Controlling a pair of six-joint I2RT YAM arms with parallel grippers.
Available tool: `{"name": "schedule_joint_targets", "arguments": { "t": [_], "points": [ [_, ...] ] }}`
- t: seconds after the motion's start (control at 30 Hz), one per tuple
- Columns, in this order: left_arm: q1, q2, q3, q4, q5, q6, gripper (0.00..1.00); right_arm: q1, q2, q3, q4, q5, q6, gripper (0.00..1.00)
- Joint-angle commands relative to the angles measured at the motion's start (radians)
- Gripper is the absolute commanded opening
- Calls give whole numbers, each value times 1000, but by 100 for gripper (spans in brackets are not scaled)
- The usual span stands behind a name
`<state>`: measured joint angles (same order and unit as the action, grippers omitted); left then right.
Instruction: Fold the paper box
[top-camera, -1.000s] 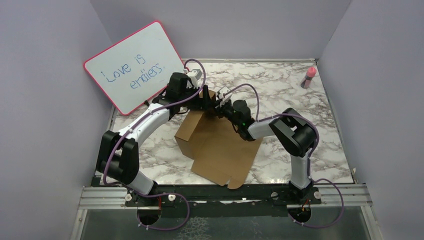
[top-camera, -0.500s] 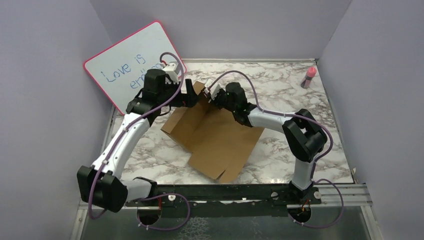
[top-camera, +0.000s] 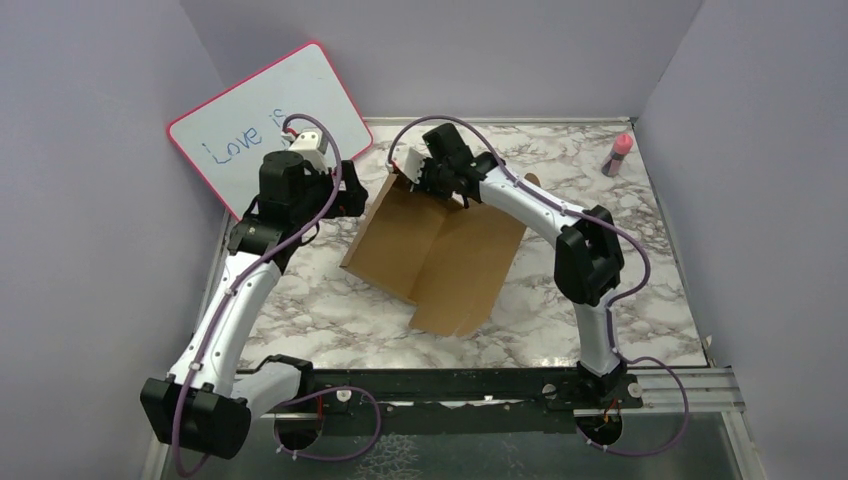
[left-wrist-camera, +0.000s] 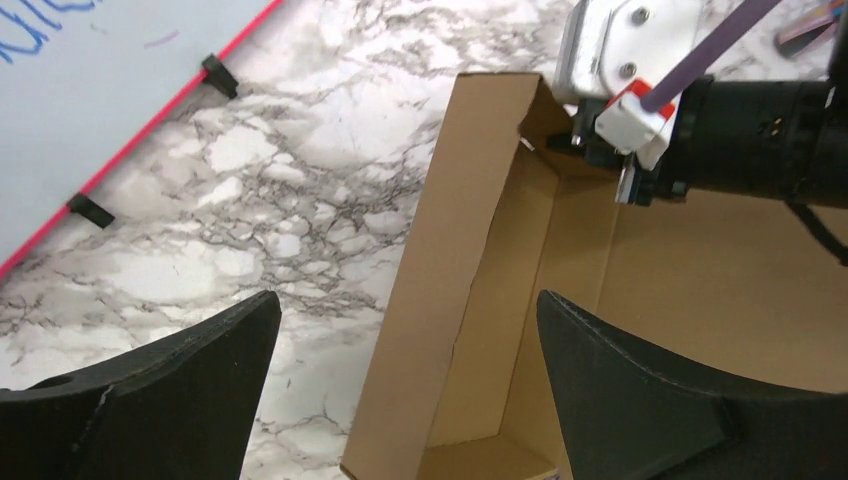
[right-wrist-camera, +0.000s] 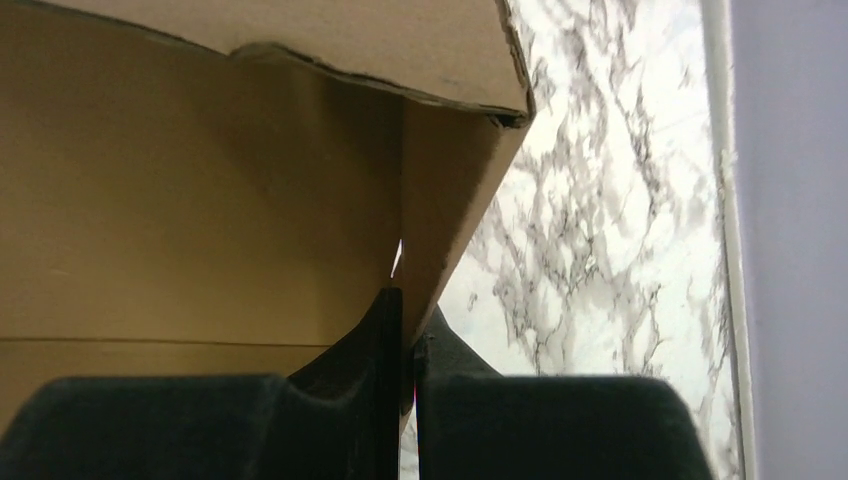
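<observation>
Marble table (top-camera: 640, 290); left pincer (left-wrist-camera: 408, 300) gaping, empty; right pincer (right-wrist-camera: 404, 322) pinching paper box (top-camera: 450, 260) wall, contact half hidden.

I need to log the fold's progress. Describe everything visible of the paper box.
The paper box is plain brown corrugated cardboard, unprinted and half folded. Its broad panel lies flat on the marble table, slanted to the edges. A long side wall stands up along its left edge and meets a raised far flap at a corner. The right gripper is shut on the cardboard there. The left gripper hangs open by the side wall, not touching.
</observation>
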<state>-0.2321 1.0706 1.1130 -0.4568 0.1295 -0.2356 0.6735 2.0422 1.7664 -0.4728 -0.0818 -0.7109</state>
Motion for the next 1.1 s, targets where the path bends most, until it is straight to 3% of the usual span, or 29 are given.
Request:
{"name": "schedule_joint_targets", "arguments": {
  "t": [0.0, 0.13, 0.27, 0.43, 1.07],
  "points": [
    [24, 48, -47, 37, 72, -15, 99, -8, 98, 107, -364, 57, -67, 1],
    [26, 102, -98, 112, 270, -92, 99, -7, 116, 96, -373, 40, -55, 1],
    [25, 184, -135, 157, 332, -161, 99, -7, 157, 117, -411, 76, -44, 1],
    [15, 281, -198, 273, 458, -251, 94, -1, 142, 66, -325, 138, -56, 1],
    [-183, 296, -460, 574, 444, -460, 85, 80, 253, 23, -163, 331, -102, 6]
  ]
}}
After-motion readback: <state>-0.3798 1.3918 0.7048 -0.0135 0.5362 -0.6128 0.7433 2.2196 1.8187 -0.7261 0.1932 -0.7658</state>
